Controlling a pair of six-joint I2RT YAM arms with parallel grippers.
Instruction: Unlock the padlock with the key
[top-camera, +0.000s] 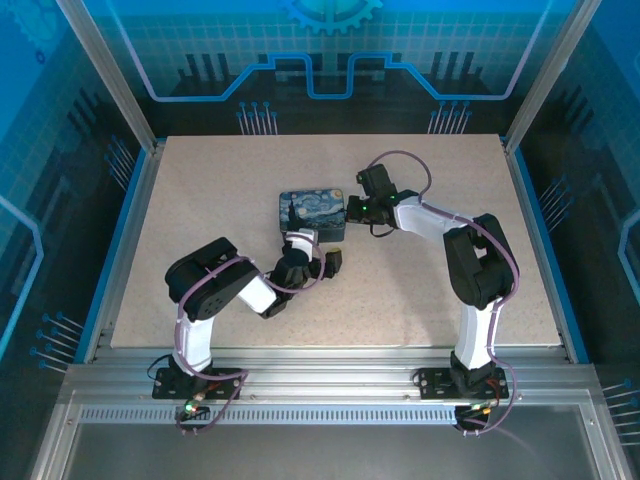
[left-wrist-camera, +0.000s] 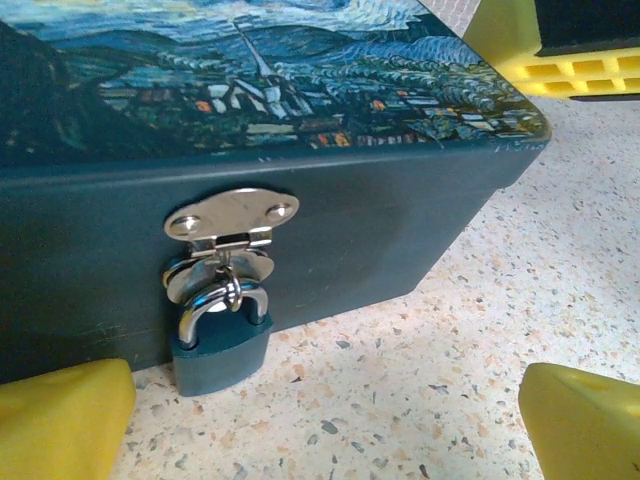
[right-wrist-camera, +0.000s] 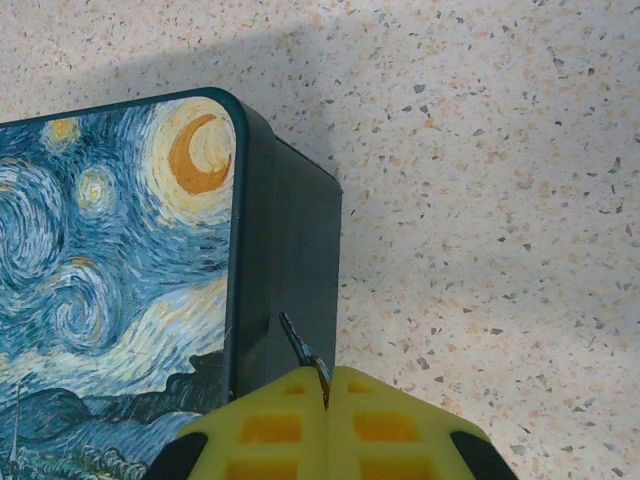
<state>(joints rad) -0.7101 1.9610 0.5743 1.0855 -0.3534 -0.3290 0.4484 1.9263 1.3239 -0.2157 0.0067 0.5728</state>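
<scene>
Desk (top-camera: 240, 319): pale speckled top. Both arms are bolted at its near edge, the left arm on the left.
Left pincer (left-wrist-camera: 320, 425): near the middle of the desk, just in front of the box's near wall. The jaws are spread wide and grasp nothing.
Pads of left pincer (left-wrist-camera: 60, 420): yellow, low at either side of the left wrist view. They are apart from the padlock, which hangs between them and nearer the left one.
Padlock (left-wrist-camera: 222, 350): small, with a blue-green body and a silver shackle. It hangs shut from the clasp on the near wall of the box, its lower edge down at the desk surface.
Clasp (left-wrist-camera: 232, 215): bright metal plate fixed with two rivets, just under the lid edge. The shackle is threaded through the loop below it.
Box (top-camera: 312, 213): dark blue, with a swirling night-sky painting on the lid. It stands near the centre of the desk, lid down.
Right pincer (right-wrist-camera: 325, 385): just beside the right wall of the box. The yellow jaws are pressed together and pinch the key.
Key (right-wrist-camera: 303, 352): thin dark metal sliver sticking out from between the closed jaws. Its tip is close to the box's right wall, and whether it touches cannot be told. It is well apart from the padlock.
</scene>
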